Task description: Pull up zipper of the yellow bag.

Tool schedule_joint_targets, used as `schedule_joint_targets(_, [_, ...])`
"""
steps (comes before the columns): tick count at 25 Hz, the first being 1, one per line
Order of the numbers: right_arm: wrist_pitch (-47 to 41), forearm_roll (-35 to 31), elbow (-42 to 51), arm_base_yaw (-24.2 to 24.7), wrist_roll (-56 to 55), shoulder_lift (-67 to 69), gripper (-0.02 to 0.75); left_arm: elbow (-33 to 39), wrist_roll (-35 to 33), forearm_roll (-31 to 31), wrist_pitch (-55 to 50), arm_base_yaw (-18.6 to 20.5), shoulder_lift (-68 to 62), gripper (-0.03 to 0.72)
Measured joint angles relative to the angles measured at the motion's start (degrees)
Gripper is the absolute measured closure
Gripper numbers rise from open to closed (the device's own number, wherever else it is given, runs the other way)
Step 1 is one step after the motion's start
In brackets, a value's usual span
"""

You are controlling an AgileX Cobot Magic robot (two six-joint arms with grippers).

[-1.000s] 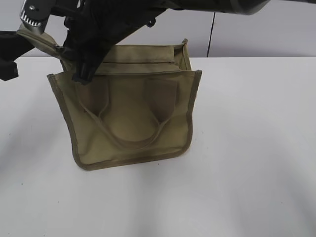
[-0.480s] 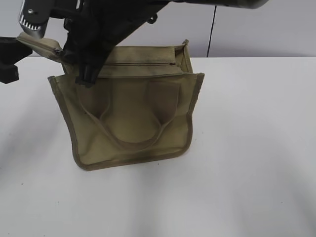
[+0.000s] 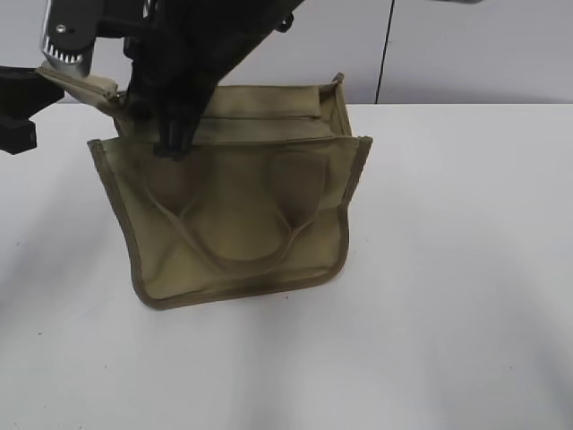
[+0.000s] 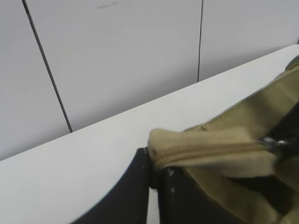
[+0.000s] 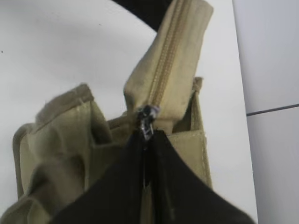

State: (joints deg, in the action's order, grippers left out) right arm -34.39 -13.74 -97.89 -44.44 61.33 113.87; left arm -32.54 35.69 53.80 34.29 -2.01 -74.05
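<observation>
The yellow bag [image 3: 242,224] stands upright on the white table, its handles on the near face. The zipper [image 3: 269,116] runs along its top panel. My left gripper [image 3: 36,90] is at the far left, shut on the zipper's end tab [image 4: 187,147], which it holds pulled out past the bag's left corner. My right gripper [image 3: 172,143] reaches across from above to the bag's top left and is shut on the silver pull [image 5: 147,119]. The closed zipper [image 5: 168,56] stretches away from the pull toward the left gripper [image 4: 154,170]. The right jaws [image 5: 147,140] hide the zipper behind the pull.
The white table [image 3: 448,269] extends to the right and front of the bag. A grey panelled wall [image 3: 448,45] with a dark seam stands just behind the table's far edge.
My right gripper has slid a little to the right along the bag's top with the pull. The bag's top edge has shifted slightly. The left gripper has held its place.
</observation>
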Motion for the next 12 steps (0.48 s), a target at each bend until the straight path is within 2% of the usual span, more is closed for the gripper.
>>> schedule_joint_targets(4, [-4.81, 4.3, 0.13, 0.33, -1.8, 0.0, 0.753, -0.06, 0.06, -1.72, -1.91, 0.4, 0.05, 0.683])
schedule_joint_targets(12, [-3.87, 4.69, 0.13, 0.39, -5.21, 0.0, 0.751, -0.06, 0.06, -2.03, -2.1, 0.4, 0.05, 0.683])
